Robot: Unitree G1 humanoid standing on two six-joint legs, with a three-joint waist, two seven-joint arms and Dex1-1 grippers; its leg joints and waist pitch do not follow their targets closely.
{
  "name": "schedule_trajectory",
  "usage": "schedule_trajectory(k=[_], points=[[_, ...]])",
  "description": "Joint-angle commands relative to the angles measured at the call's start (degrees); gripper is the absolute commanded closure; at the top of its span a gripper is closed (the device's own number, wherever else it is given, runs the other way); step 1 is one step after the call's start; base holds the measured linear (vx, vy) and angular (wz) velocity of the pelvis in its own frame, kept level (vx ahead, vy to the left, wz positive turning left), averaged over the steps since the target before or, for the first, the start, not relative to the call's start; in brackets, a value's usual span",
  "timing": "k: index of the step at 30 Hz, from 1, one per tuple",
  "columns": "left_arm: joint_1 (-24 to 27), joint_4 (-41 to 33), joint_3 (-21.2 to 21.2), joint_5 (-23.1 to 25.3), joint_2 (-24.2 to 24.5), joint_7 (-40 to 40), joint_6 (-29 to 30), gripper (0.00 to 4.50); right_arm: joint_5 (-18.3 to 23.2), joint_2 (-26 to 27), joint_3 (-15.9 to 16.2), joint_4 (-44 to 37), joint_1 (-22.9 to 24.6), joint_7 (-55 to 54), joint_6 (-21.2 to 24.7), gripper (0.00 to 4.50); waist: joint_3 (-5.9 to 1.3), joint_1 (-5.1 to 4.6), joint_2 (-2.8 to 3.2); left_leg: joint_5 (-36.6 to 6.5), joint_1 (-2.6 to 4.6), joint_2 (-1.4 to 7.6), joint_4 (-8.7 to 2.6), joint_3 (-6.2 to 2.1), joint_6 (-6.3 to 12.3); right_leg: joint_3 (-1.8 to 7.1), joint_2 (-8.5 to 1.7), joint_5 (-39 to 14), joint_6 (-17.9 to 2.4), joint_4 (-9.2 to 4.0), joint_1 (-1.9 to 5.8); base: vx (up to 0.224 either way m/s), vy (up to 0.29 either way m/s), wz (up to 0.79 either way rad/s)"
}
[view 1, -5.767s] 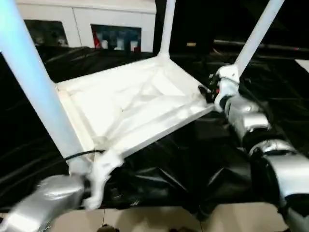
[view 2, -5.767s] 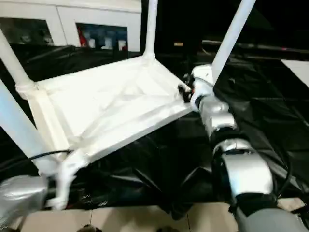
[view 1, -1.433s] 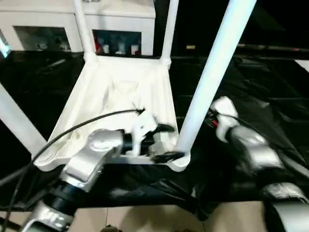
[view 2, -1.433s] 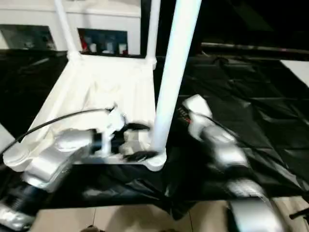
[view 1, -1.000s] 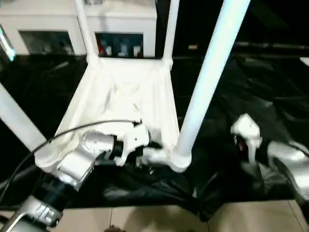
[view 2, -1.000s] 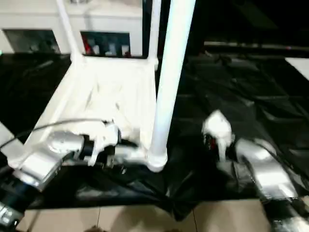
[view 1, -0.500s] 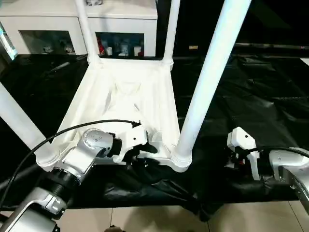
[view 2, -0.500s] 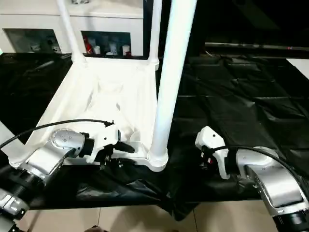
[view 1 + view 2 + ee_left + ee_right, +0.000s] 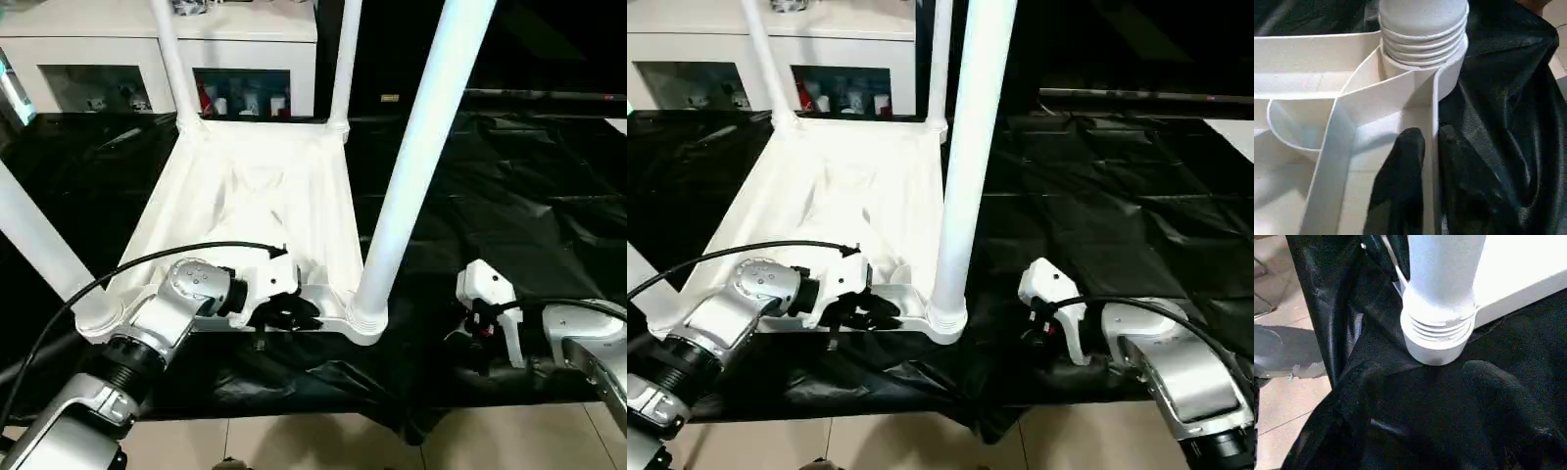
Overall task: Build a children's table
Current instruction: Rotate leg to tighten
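The children's table lies upside down on the big table draped in black sheeting (image 9: 509, 166), its tabletop (image 9: 255, 211) ribbed side up and its four legs standing up from the corner sockets. Nearest the robot, the left gripper (image 9: 290, 311) sits at the near rim of the tabletop, just beside the near right leg (image 9: 411, 166). The head views show its black fingers drawn close together over that rim. The left wrist view adds what they cannot: one black finger (image 9: 1400, 181) lies inside the rim wall and dark material lies just outside it, so the fingers appear to pinch the rim wall, though the outer finger cannot be told apart from the sheeting. That view also shows the threaded collar of the near right leg (image 9: 1422, 29) seated in its socket. The right gripper (image 9: 470, 338) rests low over the sheeting, right of that leg and apart from it; in the right wrist view one finger (image 9: 1508, 401) is a dark blur, and the spread between its fingers cannot be read there. The near left leg (image 9: 44, 255) is cut off by the picture edge. Farther back the two far legs (image 9: 168, 59) rise before a white cabinet (image 9: 108, 59), whose shelf contents are too small to identify.
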Motion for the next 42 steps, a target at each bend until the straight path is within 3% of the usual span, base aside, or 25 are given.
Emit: schedule_trajectory(k=[1,8,14,15,16,17,19,20,21,24,26,27,28,32,39,42], points=[[0.1,1.9,-0.1,1.8,1.1,0.7,0.7,4.19,0.2,-0.7,0.4,-0.5,-0.5,-0.2,0.3,1.36,-3.31,0.33,-0.63,-22.8,0.51,-0.59,-4.06,0.21,0.26,0.81,-1.80,-32.6,-4.3,-6.26,1.97,0.000,0.000,0.00],[0.4,1.7,-0.2,4.0,1.6,2.2,2.4,4.50,0.3,0.6,-0.2,0.3,-1.3,-1.8,0.1,1.20,-3.16,0.03,-0.60,-23.6,0.35,-0.75,-4.10,0.02,-0.04,0.40,-1.87,-35.7,-2.8,-6.67,1.92,0.000,0.000,0.00],[1.7,-1.7,4.8,1.1,-1.5,9.8,12.2,4.50,-1.4,5.7,-1.5,4.8,-4.4,-8.7,-1.3,0.72,-3.06,-0.64,-0.66,-25.7,0.79,-1.06,-3.77,-0.16,-0.50,-0.63,-1.81,-38.7,-2.1,-7.32,1.55,0.000,0.000,0.00],[2.0,-2.4,5.2,0.8,-2.0,10.6,13.4,4.50,-1.9,6.5,-1.6,5.7,-5.0,-9.9,-1.8,0.61,-3.09,-0.86,-0.97,-25.9,0.74,-0.89,-3.81,-0.17,-0.56,-0.67,-1.92,-38.4,-2.2,-7.26,1.62,0.000,0.000,0.00],[2.5,-3.4,5.6,0.7,-2.4,11.6,14.5,4.50,-2.4,7.7,-1.5,6.8,-5.7,-11.4,-2.6,0.50,-3.27,-1.49,-0.82,-25.9,0.00,-0.79,-4.30,-0.55,-0.54,-1.27,-2.03,-36.4,-2.4,-7.13,2.56,0.000,0.000,0.00],[3.1,-4.5,5.6,0.8,-2.5,12.0,15.0,4.50,-2.6,8.7,-1.5,7.6,-6.5,-12.3,-3.3,0.42,-3.27,-2.00,-0.84,-25.9,-0.24,-0.66,-4.61,-0.86,-0.39,-1.55,-2.19,-34.6,-2.9,-6.86,2.87,-0.021,0.036,-0.18],[3.6,-5.3,5.5,0.9,-2.6,12.2,15.0,4.50,-2.6,9.4,-1.5,8.2,-7.0,-13.0,-3.8,0.30,-3.07,-2.61,-0.67,-27.4,-0.30,-0.69,-4.88,-1.12,-0.06,-1.95,-2.08,-34.2,-2.8,-7.25,3.04,-0.022,0.036,-0.20],[4.8,-7.0,5.1,0.5,-2.6,11.6,14.3,4.50,-2.7,10.8,-1.1,9.6,-8.6,-13.6,-4.4,0.23,-3.15,-2.91,-1.31,-27.5,-0.05,-0.85,-4.64,-1.03,0.11,-1.96,-2.19,-34.7,-2.8,-7.48,2.82,0.000,0.000,0.00],[5.0,-7.4,5.0,0.5,-2.6,11.4,14.2,4.50,-2.8,11.0,-1.0,9.9,-8.9,-13.6,-4.5,0.12,-2.95,-3.18,-1.19,-27.8,0.27,-0.99,-4.44,-0.87,0.32,-1.87,-2.17,-35.9,-2.8,-7.89,2.37,0.000,0.000,0.00],[6.0,-9.1,4.8,0.9,-2.2,10.8,14.3,4.50,-3.7,11.6,0.5,12.2,-10.5,-13.4,-5.3,0.04,-3.08,-3.15,-1.15,-26.8,0.72,-0.91,-4.25,-0.60,0.65,-1.41,-2.17,-34.7,-3.9,-7.72,1.99,0.000,0.000,0.00],[6.6,-10.2,3.8,1.4,-1.5,9.2,11.0,4.50,-5.6,13.2,2.1,17.5,-13.8,-14.2,-7.7,0.04,-3.22,-3.16,-1.70,-25.5,0.49,-0.76,-4.36,-0.47,1.05,-1.09,-2.13,-32.0,-5.2,-7.14,2.07,0.000,0.000,0.00],[6.6,-10.3,3.8,1.5,-1.4,9.1,10.8,4.50,-5.7,13.3,2.1,17.8,-14.0,-14.3,-7.8,0.04,-3.16,-3.20,-1.63,-25.1,0.33,-0.75,-4.46,-0.41,1.03,-0.99,-2.03,-31.3,-5.5,-6.93,2.16,0.000,0.000,0.00],[6.5,-10.7,3.3,1.8,-1.1,8.8,11.1,4.50,-6.5,14.1,2.7,20.3,-15.5,-14.4,-9.4,0.04,-3.29,-2.91,-1.46,-24.9,0.92,-0.57,-4.33,-0.19,0.97,-0.69,-2.12,-29.5,-6.6,-6.74,1.78,0.000,0.000,0.00],[6.1,-11.2,2.9,2.4,-0.7,8.5,11.1,4.50,-6.6,14.9,3.2,23.2,-17.5,-13.3,-10.7,0.04,-3.33,-2.82,-1.75,-23.4,0.32,-0.51,-4.62,-0.11,0.98,-0.45,-1.99,-26.2,-7.4,-6.04,2.43,0.000,0.000,0.00],[4.5,-9.7,3.3,2.8,-0.4,7.4,10.0,4.50,-6.2,14.4,6.3,26.3,-19.5,-5.3,-12.3,0.04,-3.40,-2.49,-2.27,-23.5,0.75,-0.38,-4.47,0.11,0.80,-0.20,-1.99,-26.2,-7.7,-6.08,2.17,0.000,0.000,0.00],[3.8,-9.2,3.4,2.6,-0.4,6.8,9.8,4.50,-6.3,14.8,6.4,27.8,-20.3,-4.8,-13.3,0.04,-3.55,-1.99,-2.32,-22.3,0.72,-0.29,-4.47,0.23,0.70,0.05,-1.94,-23.2,-9.0,-5.62,2.25,0.000,0.000,0.00]])
